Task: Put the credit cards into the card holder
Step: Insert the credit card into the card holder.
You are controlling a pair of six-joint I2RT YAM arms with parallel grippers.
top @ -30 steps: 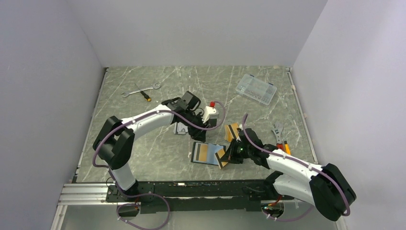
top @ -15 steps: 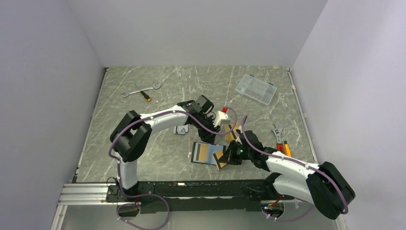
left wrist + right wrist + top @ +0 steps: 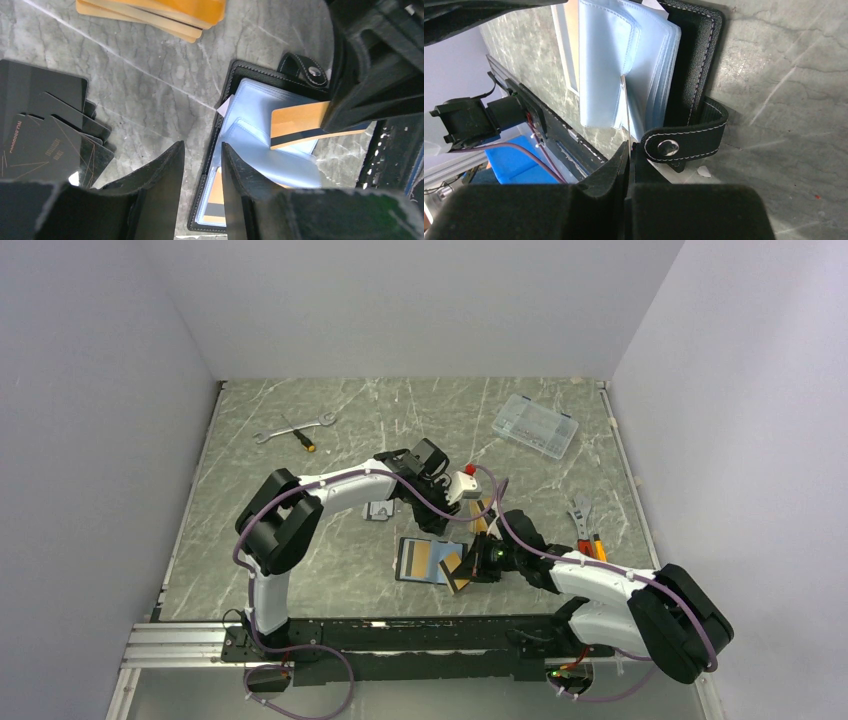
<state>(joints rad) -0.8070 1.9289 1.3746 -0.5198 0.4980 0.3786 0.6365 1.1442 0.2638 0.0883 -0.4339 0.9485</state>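
The card holder [image 3: 425,560] lies open on the table, its pale blue sleeves [image 3: 260,125] up and its snap tab [image 3: 669,146] at one corner. My right gripper [image 3: 468,568] [image 3: 629,147] is shut on an orange credit card with a black stripe [image 3: 300,125], whose end sits among the sleeves; the right wrist view shows it edge-on. Another orange card [image 3: 217,195] sits in a pocket. A stack of credit cards [image 3: 155,15] [image 3: 483,518] lies just beyond. My left gripper [image 3: 202,147] [image 3: 445,523] hangs open over the holder's back edge, nothing between its fingers.
Several black cards [image 3: 40,125] are fanned out left of the holder. A wrench [image 3: 290,427] and a screwdriver [image 3: 302,438] lie at the back left, a clear plastic box [image 3: 535,425] at the back right, and pliers [image 3: 583,523] by the right edge.
My left arm has swung right and down, bringing its gripper over the holder's edge. The right gripper has edged left with the card.
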